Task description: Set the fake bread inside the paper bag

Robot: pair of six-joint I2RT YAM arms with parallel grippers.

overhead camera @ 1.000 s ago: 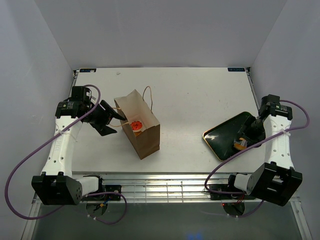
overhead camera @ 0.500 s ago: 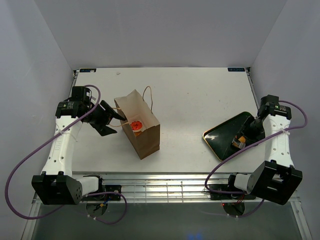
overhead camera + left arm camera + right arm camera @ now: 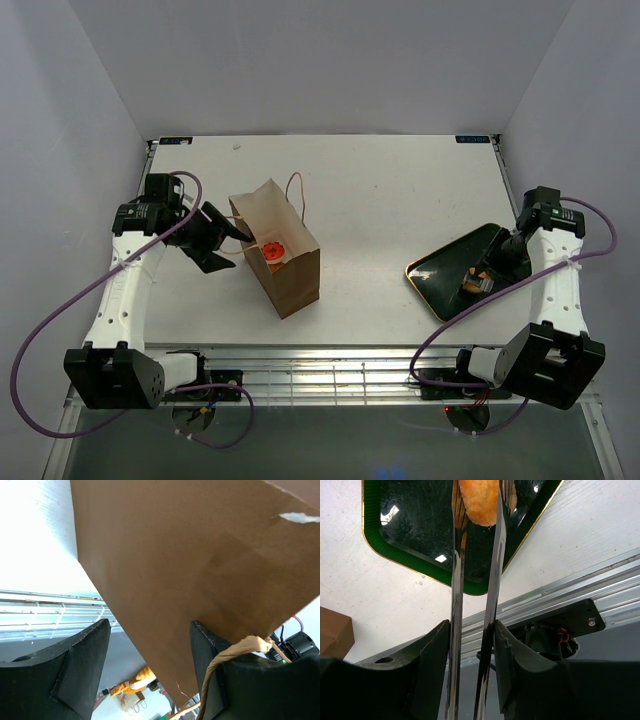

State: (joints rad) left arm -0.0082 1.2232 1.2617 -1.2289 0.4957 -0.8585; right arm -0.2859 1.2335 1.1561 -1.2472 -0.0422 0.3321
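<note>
The paper bag (image 3: 288,262) stands open, left of the table's middle, with a red-frosted donut (image 3: 274,250) showing inside its mouth. My left gripper (image 3: 236,247) is open at the bag's left rim; in the left wrist view the brown bag wall (image 3: 190,555) runs between the spread fingers, and a cord handle (image 3: 220,665) lies over the right finger. My right gripper (image 3: 472,627) is shut on metal tongs (image 3: 492,580). The tongs' tips pinch a golden piece of fake bread (image 3: 479,500) above the dark green tray (image 3: 415,525). From above, that bread (image 3: 478,280) sits at the tray's near right.
The green gold-rimmed tray (image 3: 440,272) lies at the right side of the table, close to the front edge. A metal rail (image 3: 580,585) runs along that near edge. The bag's second cord handle (image 3: 296,190) arches behind the bag.
My right gripper has squeezed the tongs narrower around the golden bread and drawn slightly away from the front edge. The left arm and the bag have not moved.
</note>
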